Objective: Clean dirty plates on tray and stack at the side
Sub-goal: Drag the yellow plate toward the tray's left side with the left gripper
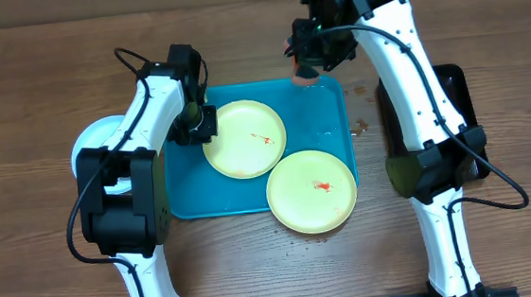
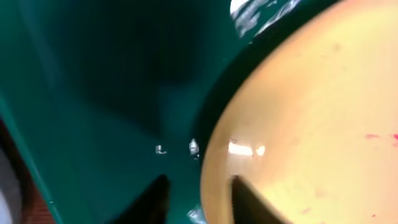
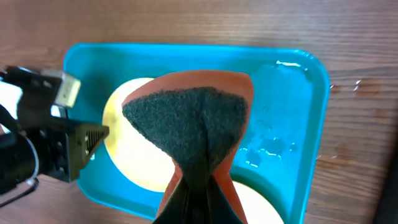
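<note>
Plate (image 1: pixel 244 139) smeared red on tray (image 1: pixel 185 188): left fingers (image 2: pixel 157 202) parted astride its rim, right fingers (image 3: pixel 186 211) clenching sponge (image 3: pixel 186 118) above; wiping looks next.

1. Yellow-green plates: two are showing, the upper plate (image 1: pixel 244 139) and the lower plate (image 1: pixel 312 190).
2. Pale plate (image 1: pixel 89 141): one is peeking out, partly hidden.
3. Teal tray (image 1: pixel 188 188): one is showing.
4. Black tray (image 1: pixel 456 91): one is showing, partly hidden.
5. Sponge (image 3: pixel 186 118): one is showing.
</note>
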Controlling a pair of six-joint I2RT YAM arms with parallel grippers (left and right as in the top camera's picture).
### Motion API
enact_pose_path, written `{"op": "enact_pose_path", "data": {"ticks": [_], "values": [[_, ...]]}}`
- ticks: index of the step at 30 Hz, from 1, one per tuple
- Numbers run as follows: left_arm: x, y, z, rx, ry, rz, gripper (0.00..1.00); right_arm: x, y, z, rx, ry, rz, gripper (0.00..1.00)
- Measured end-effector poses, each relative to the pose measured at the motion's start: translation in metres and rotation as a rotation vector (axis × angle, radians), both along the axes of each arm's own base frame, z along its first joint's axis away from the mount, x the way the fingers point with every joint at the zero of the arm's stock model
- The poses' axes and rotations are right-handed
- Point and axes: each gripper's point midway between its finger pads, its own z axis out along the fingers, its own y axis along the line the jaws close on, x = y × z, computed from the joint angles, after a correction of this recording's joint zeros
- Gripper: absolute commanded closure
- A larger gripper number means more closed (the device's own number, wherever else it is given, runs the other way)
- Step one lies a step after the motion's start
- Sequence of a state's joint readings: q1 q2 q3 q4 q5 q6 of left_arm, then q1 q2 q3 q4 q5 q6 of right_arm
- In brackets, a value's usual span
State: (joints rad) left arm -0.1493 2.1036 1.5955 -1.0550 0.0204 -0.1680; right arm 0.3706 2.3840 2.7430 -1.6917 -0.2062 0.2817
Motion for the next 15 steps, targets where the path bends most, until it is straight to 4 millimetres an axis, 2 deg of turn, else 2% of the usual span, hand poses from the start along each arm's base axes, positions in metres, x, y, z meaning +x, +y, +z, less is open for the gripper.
{"op": "enact_pose_path", "data": {"ticks": [3,6,11,15], "values": [[0.001,0.007,0.000,0.008,-0.001,0.030,0.49,0.000,0.001,0.000,-0.002,0.000,0.005,0.96],[-0.007,0.009,0.000,-0.040,0.039,0.061,0.49,-0.001,0.000,0.000,-0.003,0.001,0.006,0.96],[-0.023,0.000,0.003,-0.182,0.122,0.116,0.55,0.000,-0.001,0.000,-0.004,-0.001,0.008,0.96],[-0.033,-0.013,-0.006,-0.262,0.155,0.132,0.61,0.000,-0.002,0.000,-0.005,-0.001,0.010,0.96]]}}
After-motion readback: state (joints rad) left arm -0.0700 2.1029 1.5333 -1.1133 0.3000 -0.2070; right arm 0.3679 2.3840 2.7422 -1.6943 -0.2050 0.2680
